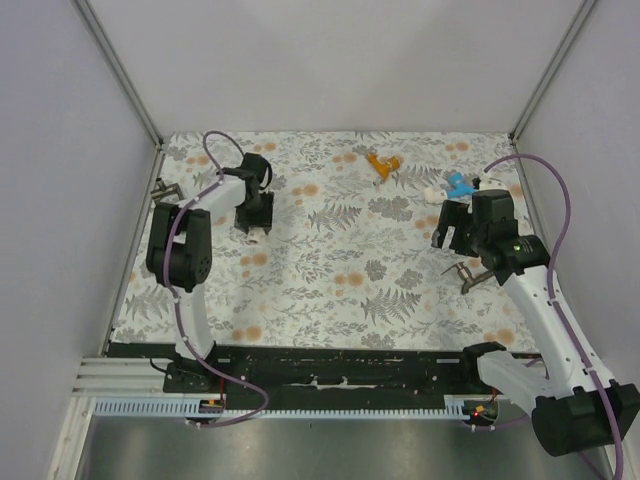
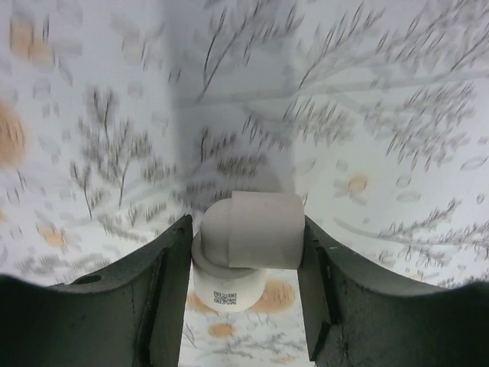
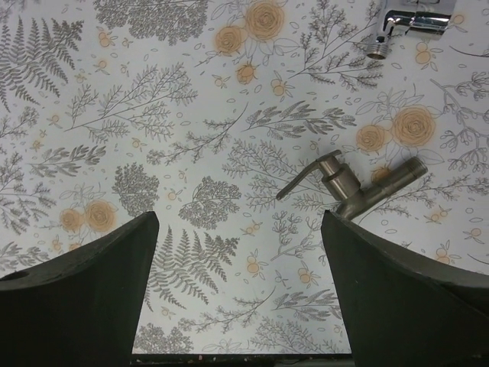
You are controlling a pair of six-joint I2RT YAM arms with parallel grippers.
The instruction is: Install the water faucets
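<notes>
An orange plastic faucet (image 1: 381,165) lies on the flowered cloth at the back centre. A blue plastic faucet (image 1: 459,184) lies to its right, with a small white piece (image 1: 432,193) beside it. My left gripper (image 1: 252,228) is at the back left, shut on a pale grey elbow pipe fitting (image 2: 252,229). The fitting's white lower end carries a QR code (image 2: 225,298). My right gripper (image 1: 448,234) is open and empty, hovering just in front of the blue faucet. In the right wrist view the right gripper (image 3: 238,229) has only cloth between its jaws.
A dark metal lever tap (image 3: 351,187) lies by my right finger and also shows in the top view (image 1: 468,272). A chrome tap (image 3: 409,21) lies further off. Another metal piece (image 1: 165,188) sits at the left wall. Grey walls enclose the flowered cloth (image 1: 330,270).
</notes>
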